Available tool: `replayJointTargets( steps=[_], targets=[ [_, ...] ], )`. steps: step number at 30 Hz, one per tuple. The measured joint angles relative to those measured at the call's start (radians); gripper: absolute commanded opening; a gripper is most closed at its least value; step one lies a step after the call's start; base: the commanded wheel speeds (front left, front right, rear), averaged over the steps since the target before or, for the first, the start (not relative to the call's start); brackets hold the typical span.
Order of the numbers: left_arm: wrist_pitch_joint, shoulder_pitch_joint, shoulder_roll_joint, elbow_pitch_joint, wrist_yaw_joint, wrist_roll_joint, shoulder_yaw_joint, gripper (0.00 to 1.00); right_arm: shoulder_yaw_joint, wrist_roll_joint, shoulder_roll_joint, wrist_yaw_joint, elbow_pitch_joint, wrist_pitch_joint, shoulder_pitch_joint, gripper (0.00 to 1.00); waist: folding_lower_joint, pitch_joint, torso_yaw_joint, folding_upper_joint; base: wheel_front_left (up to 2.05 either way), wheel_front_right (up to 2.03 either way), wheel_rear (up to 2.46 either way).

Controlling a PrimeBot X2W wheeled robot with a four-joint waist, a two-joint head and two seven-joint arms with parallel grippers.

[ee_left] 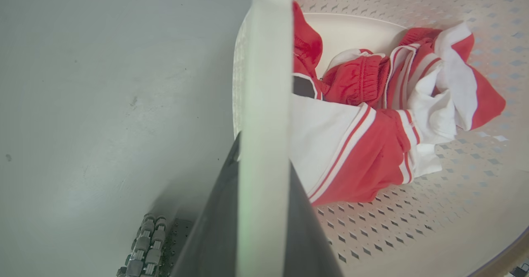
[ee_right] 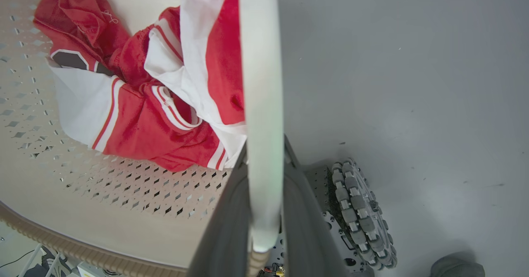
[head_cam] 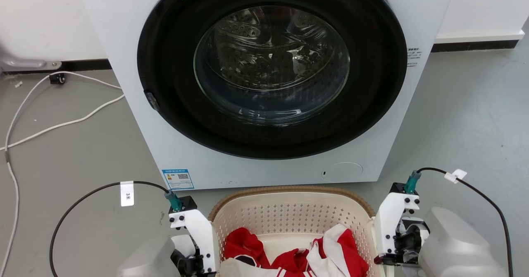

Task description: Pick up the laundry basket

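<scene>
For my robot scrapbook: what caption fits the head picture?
Two claws flank a basket of red clothes before a washing machine.

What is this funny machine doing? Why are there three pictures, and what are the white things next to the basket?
It is a robot with two arms. One picture looks down from its head at a washing machine and a laundry basket holding red and white clothes. The white things are its wrists. The other two pictures come from cameras on those wrists. The left gripper and the right gripper each pinch a white handle of the basket between two dark fingers, ready to lift it off the grey floor.
</scene>
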Motion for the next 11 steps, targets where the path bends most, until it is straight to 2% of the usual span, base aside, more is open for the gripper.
replayJointTargets(
  steps=[11],
  targets=[
    [0.0, 0.0, 0.0, 0.003, 0.0, -0.007, -0.009, 0.0, -0.001, 0.005, 0.0, 0.0, 0.0, 0.003, 0.002, 0.0, 0.0, 0.0, -0.003, 0.0, 0.0, 0.0, 0.0]
  ],
)
